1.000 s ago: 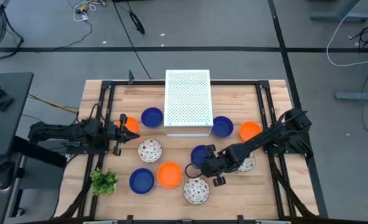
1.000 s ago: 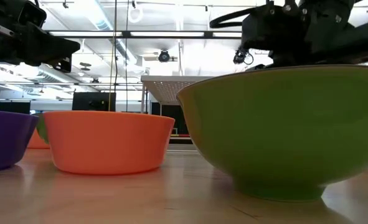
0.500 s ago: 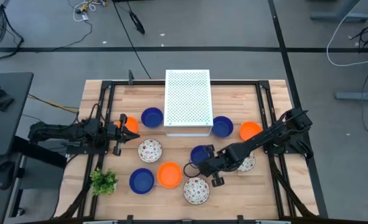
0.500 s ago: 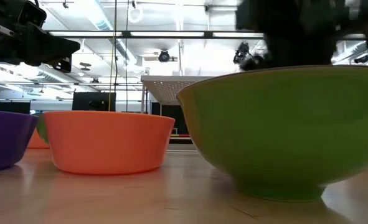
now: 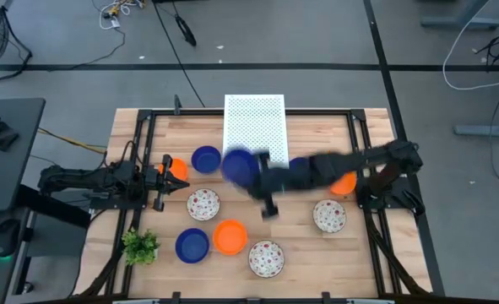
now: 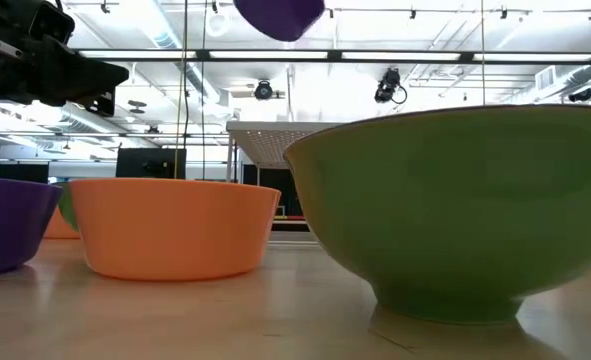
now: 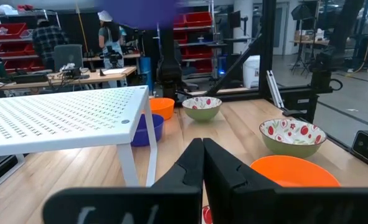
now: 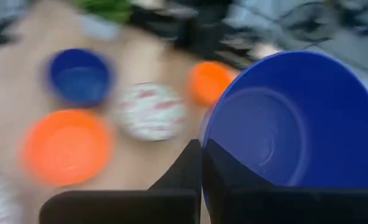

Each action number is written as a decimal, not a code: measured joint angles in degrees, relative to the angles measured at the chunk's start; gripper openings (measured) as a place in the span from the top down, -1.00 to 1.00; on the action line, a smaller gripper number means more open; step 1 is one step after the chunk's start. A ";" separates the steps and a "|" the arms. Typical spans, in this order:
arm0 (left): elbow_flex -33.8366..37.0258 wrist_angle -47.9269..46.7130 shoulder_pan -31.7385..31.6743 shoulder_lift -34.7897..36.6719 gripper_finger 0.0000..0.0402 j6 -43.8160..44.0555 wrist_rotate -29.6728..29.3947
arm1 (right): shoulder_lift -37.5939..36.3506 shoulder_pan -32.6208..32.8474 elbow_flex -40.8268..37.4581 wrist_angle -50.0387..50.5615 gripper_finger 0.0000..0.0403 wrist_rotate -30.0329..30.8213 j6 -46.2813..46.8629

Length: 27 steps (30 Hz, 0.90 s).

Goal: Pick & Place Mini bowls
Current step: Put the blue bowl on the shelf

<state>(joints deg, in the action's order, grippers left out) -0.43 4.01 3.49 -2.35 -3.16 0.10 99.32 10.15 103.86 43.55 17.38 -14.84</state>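
Observation:
My right gripper [image 5: 256, 169] holds a blue mini bowl [image 5: 237, 165] in the air, over the near left corner of the white perforated board [image 5: 254, 127]. The low view shows this bowl [image 6: 280, 15] high above the table. Other mini bowls rest on their bases on the table: blue [image 5: 205, 159], orange [image 5: 229, 237], blue [image 5: 192, 246], and speckled ones [image 5: 203, 203], [image 5: 266, 258], [image 5: 329, 215]. My left gripper [image 5: 166, 179] waits shut at the left, beside an orange bowl [image 5: 176, 168]. My right gripper is shut on the blue bowl's rim [image 8: 210, 142], at the edge nearest the wrist. The bowl [image 8: 296, 121] is tipped, its hollow facing back toward the wrist camera. It hangs clear of the table and the board.
A small green plant [image 5: 139, 246] stands at the near left. My right arm [image 5: 342, 169] reaches across a blue bowl [image 5: 300, 171] and an orange bowl [image 5: 344, 182] at the right. Black rails [image 5: 363, 169] frame the table on both sides.
My right gripper has shut on the blue bowl that stood right of the table's middle, lifted it clear, and swung fast up, toward the far edge and the left, as far as the board's near left corner. The bowl has tipped on the way.

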 joint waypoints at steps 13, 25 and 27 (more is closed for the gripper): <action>0.00 0.01 -0.02 0.00 0.97 -0.01 0.00 | 6.48 -26.80 2.46 -3.97 0.99 -12.11 -3.41; 0.00 -0.01 -0.04 0.01 0.97 0.00 -0.01 | 15.90 -28.34 8.67 -2.55 0.99 -12.41 -5.28; 0.00 0.02 -0.04 0.02 0.97 0.00 0.00 | 17.79 -28.54 10.90 -0.55 0.98 -12.35 -5.45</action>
<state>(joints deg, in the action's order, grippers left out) -0.43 4.03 3.44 -2.33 -3.16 0.10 117.10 -18.39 114.76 43.00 5.03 -20.29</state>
